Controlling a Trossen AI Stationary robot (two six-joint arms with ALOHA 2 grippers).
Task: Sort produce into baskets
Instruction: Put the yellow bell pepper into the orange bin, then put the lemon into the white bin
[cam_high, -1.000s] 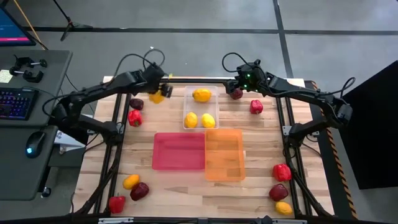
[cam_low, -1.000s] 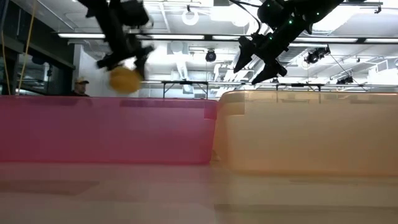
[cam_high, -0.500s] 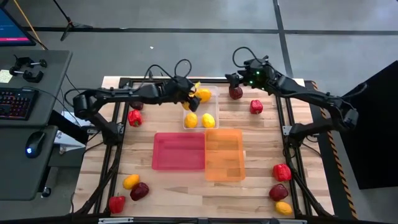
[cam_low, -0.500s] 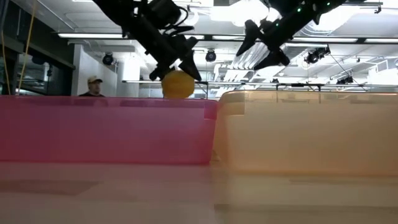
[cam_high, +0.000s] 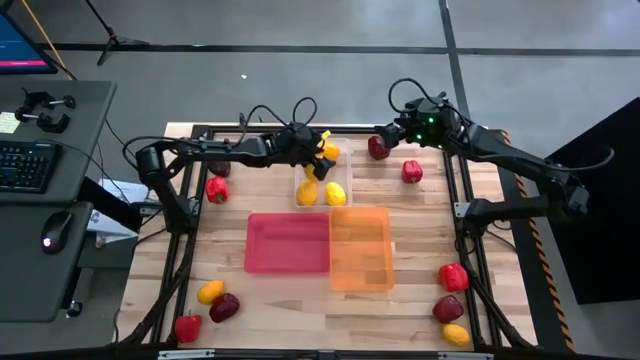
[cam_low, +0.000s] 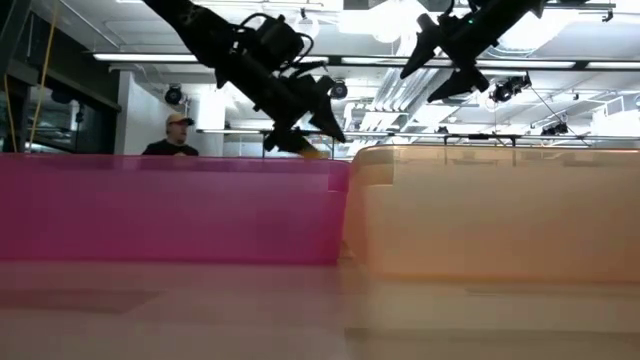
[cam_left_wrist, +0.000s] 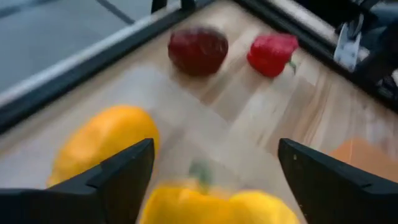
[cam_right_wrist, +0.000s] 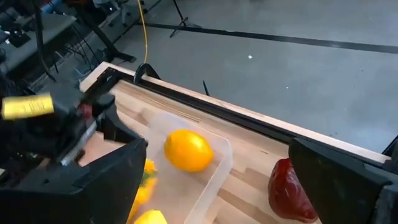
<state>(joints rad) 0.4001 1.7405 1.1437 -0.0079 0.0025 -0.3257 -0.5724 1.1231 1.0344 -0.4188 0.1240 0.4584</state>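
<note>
1. The left gripper (cam_high: 312, 158) is extended over the clear shallow plastic bin (cam_high: 343, 152) at the far middle of the wooden slat table (cam_high: 420, 230); its fingers (cam_left_wrist: 124, 177) stand apart, with a yellow toy bell pepper (cam_left_wrist: 214, 205) directly below, between them, and not clamped.
2. Just beside this gripper inside the clear bin lies a yellow-orange citrus-like oval (cam_left_wrist: 102, 143); two further yellow pieces (cam_high: 322, 193) lie just nearer the table middle in the same bin.
3. Beyond the left gripper, outside the bin, a dark maroon rounded piece (cam_left_wrist: 198, 50) and a red toy bell pepper (cam_left_wrist: 272, 53) rest on the table.
4. The right gripper (cam_high: 392, 132) hovers above the table's far edge, fingers (cam_right_wrist: 99, 180) wide apart and holding nothing; the maroon piece is just beneath and beside it.
5. The pink-magenta bin (cam_high: 287, 243) and orange bin (cam_high: 360, 248) sit touching side by side, well apart from both grippers, nothing visible in either.
6. Small groups of produce lie at the table's two near corners (cam_high: 210, 305) (cam_high: 451, 305).
</note>
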